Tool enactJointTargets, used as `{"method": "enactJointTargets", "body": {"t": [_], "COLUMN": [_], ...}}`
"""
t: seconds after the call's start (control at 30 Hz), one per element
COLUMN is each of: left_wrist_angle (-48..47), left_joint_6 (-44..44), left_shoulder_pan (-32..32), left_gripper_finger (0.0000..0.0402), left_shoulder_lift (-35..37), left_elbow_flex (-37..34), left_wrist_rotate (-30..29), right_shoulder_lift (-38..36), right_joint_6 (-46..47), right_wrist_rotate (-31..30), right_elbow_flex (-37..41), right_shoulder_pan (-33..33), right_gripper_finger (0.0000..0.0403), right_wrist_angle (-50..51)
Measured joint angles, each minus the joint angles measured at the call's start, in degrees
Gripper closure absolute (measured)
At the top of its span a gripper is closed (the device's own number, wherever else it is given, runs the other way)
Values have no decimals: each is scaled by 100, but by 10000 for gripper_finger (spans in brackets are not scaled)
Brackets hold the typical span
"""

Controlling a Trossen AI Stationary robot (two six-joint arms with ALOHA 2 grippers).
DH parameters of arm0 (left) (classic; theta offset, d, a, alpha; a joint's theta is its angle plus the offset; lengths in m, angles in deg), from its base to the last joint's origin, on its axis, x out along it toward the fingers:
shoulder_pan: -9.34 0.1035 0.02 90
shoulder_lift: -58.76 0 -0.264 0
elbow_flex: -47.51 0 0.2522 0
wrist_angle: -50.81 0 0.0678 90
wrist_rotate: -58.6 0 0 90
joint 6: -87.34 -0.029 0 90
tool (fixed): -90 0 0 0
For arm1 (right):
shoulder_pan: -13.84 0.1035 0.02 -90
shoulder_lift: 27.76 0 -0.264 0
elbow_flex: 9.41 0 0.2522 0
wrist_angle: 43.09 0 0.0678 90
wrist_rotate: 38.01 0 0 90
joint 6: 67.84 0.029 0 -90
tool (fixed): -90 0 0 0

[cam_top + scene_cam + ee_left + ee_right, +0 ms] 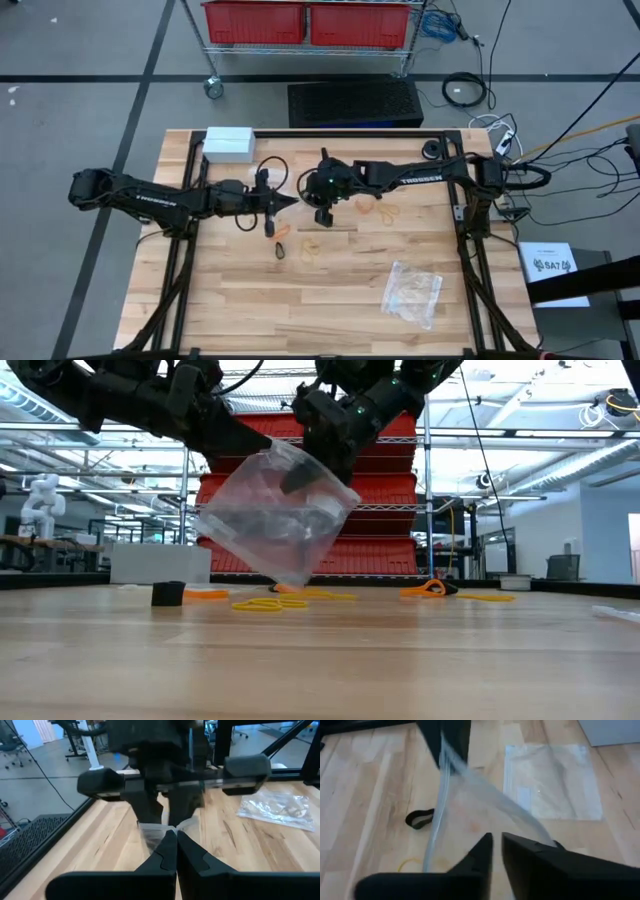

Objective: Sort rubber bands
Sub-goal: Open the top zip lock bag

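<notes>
Between my two grippers a clear plastic bag (280, 515) hangs tilted over the table's middle. My left gripper (290, 203) is shut on its upper corner. From the right, my right gripper (496, 842) slants down with a narrow gap between its fingers, and one finger (300, 475) shows through the film inside the bag's mouth. Rubber bands lie loose on the wood: orange ones (270, 226) (375, 210), a black one (283, 250) and yellow ones (312, 246). My left gripper pinches the bag's top edge (161, 827) at one corner between its two shut fingers, coming nearly level from the table's left. The bag hangs tilted below that corner, its lower corner (290, 578) close to the table top. My right gripper: whether its fingers touch the film, I cannot tell.
A second clear bag (410, 290) lies at the near right with pale bands inside. Another flat bag (552, 780) lies under my left arm. A white box (228, 143) stands at the far left, and a small black rubber band sits on the wood.
</notes>
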Motion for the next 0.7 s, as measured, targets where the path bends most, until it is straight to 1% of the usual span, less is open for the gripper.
{"method": "enactJointTargets", "body": {"t": [0.17,0.27,0.37,0.5,0.7], "left_wrist_angle": [108,198,297,286,215], "left_joint_6": [2,0,-2,-2,-4], "left_shoulder_pan": [0,0,0,1,13], "left_gripper_finger": [401,401,401,401,401], "left_shoulder_lift": [0,0,0,0,0], "left_elbow_flex": [0,0,0,0,0], "left_wrist_rotate": [-21,-24,-40,-126,-132], "right_shoulder_lift": [4,4,-29,-170,-496], "right_joint_6": [98,94,94,92,72], "right_wrist_rotate": [36,27,29,29,27], "right_elbow_flex": [0,0,0,0,0], "right_shoulder_pan": [12,31,36,38,38], "right_gripper_finger": [259,223,214,219,213], "right_wrist_angle": [-210,-271,-225,-94,460]}}
